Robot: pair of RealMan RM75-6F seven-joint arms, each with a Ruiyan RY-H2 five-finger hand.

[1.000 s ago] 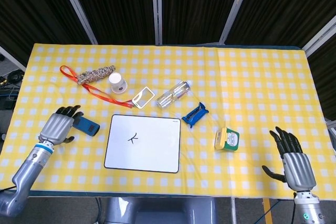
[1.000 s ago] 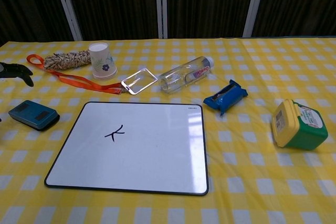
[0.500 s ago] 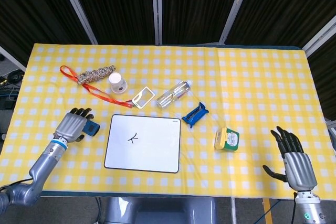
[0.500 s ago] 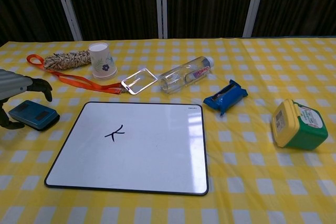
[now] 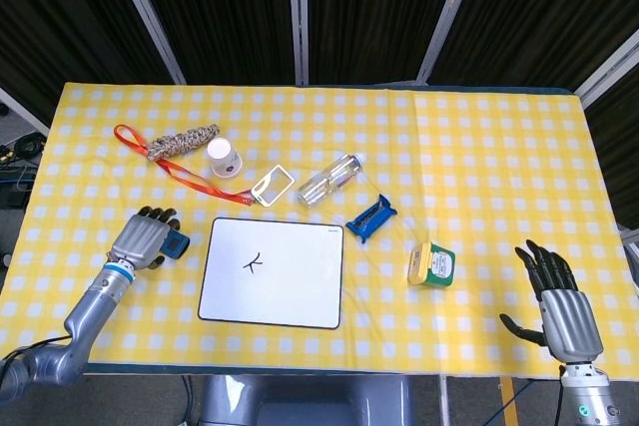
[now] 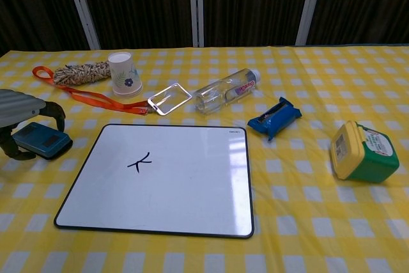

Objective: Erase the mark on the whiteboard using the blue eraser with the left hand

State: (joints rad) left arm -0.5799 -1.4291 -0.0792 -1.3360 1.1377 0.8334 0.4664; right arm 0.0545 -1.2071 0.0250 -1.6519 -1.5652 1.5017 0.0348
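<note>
Both views are bright and evenly lit from above, so the yellow checked worktop [image 5: 479,147] shows vivid colour while the dark curtains [image 5: 230,7] behind it fall almost black. Shadows are soft and short, lying close under each object, and the whiteboard [image 6: 160,180] carries a mild pale sheen without harsh glare. Focus is sharp throughout, though the head view bows the worktop's edges slightly.

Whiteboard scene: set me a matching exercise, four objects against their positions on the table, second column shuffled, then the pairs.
Objects:
1. blue eraser
2. paper cup
3. green container
4. water bottle

Positions:
A. behind the whiteboard, lying on its side
B. right of the whiteboard, tipped over
C. under the left hand
D. beside the orange lanyard, upside down

Pairs: 1-C, 2-D, 3-B, 4-A
</note>
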